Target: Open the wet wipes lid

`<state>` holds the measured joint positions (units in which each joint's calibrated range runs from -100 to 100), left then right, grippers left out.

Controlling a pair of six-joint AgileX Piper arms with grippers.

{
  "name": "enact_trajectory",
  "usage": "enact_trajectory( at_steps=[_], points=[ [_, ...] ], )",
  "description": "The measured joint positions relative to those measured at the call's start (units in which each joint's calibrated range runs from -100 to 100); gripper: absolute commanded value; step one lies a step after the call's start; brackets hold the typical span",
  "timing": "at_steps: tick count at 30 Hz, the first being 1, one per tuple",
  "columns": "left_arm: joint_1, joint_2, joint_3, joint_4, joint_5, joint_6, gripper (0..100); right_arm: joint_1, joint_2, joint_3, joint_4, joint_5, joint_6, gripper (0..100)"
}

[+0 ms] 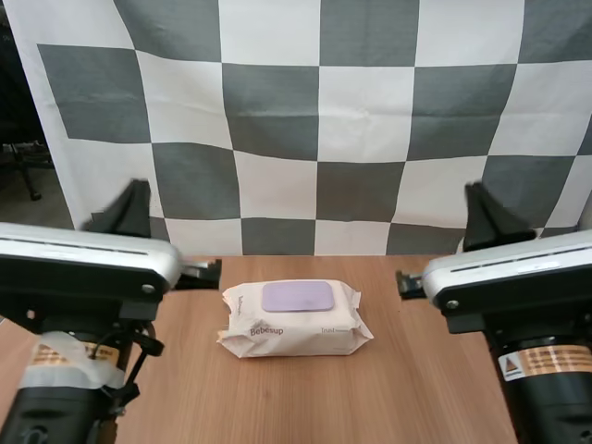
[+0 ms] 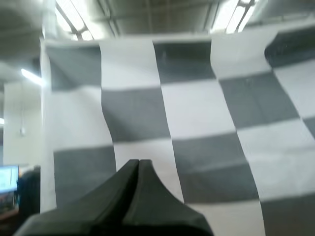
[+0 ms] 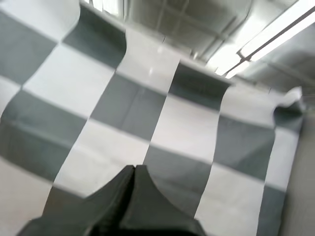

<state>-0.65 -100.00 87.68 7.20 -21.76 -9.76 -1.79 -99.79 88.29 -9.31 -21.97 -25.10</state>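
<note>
One pack of wet wipes point(image 1: 294, 321) lies on the one bench point(image 1: 416, 370), between the two pincers and touching neither. The pack has one lid point(image 1: 297, 297), a single lilac flap lying flat on its top. There are two arms, one on each side of the pack, and each ends in one pincer: the left pincer point(image 2: 138, 161) and the right pincer point(image 3: 134, 167). Each pincer has two black fingers point(image 2: 115, 194), four in all. Each pair is pressed together, making two dark wedges.
</note>
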Motion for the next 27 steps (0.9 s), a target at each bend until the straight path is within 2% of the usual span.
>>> enact_trajectory(
  at_steps=[4,11,14,15,18,24,27],
  points=[
    [0.00,2.98,-8.06,3.71,-9.29,0.16,0,0.00,4.36,-8.36,-0.12,-6.10,-0.87,0],
    [0.00,11.49,-18.11,12.73,-9.54,-0.80,0,0.00,12.27,-17.59,-2.14,-3.86,2.42,0],
    [0.00,18.71,-26.09,19.22,-1.13,-0.59,0,0.00,20.36,-26.36,-9.18,6.94,2.10,0],
    [0.00,19.57,-26.91,19.85,0.06,-0.59,0,0.00,23.17,-28.93,-11.35,10.07,1.10,0],
    [0.00,27.91,-36.03,27.54,12.15,2.59,0,0.00,30.31,-36.90,-13.82,20.63,-4.21,0],
    [0.00,36.98,-39.65,30.80,27.12,10.92,0,0.27,39.42,-45.77,-10.95,32.36,-10.84,0],
    [0.00,40.14,-37.14,28.50,35.15,15.26,0,1.03,45.85,-48.37,-4.40,43.08,-16.52,0]
  ],
)
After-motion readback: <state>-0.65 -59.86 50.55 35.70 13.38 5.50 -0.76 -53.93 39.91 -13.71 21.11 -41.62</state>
